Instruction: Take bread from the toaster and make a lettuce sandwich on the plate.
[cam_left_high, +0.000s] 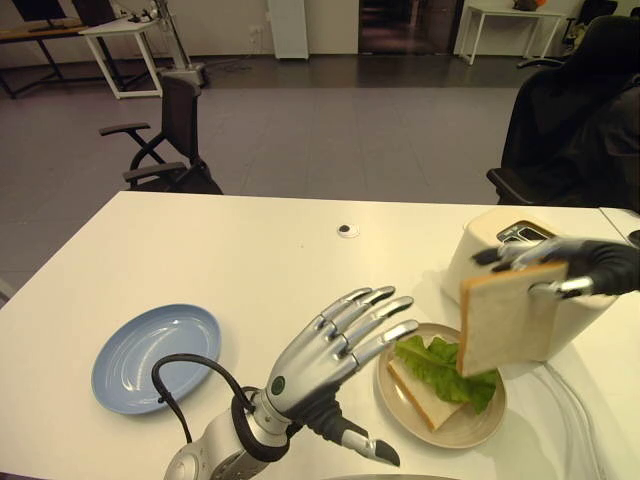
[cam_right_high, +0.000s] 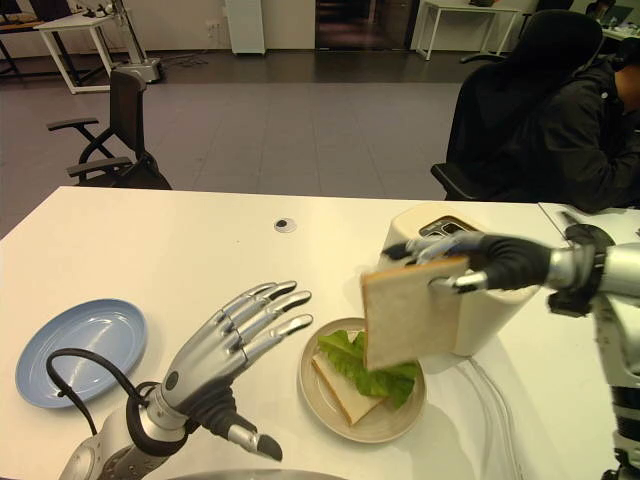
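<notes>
1. Done: bottom slice (cam_left_high: 420, 395) and lettuce (cam_left_high: 445, 370) lie on the plate (cam_left_high: 470, 425).
2. Right hand (cam_left_high: 575, 262) pinches the top slice (cam_left_high: 510, 318) by its upper edge, over the lettuce and in front of the toaster (cam_left_high: 475, 240).
3. Left hand (cam_left_high: 340, 335) is beside the plate, fingers spread, empty.
4. Left to do: lay the top slice on the lettuce.

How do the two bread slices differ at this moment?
The held slice is upright in the air, gripped by the right hand; the lower slice lies flat on the beige plate. The held slice is bare; the lower slice is partly covered by lettuce. Both are pale, square-cut bread.
</notes>
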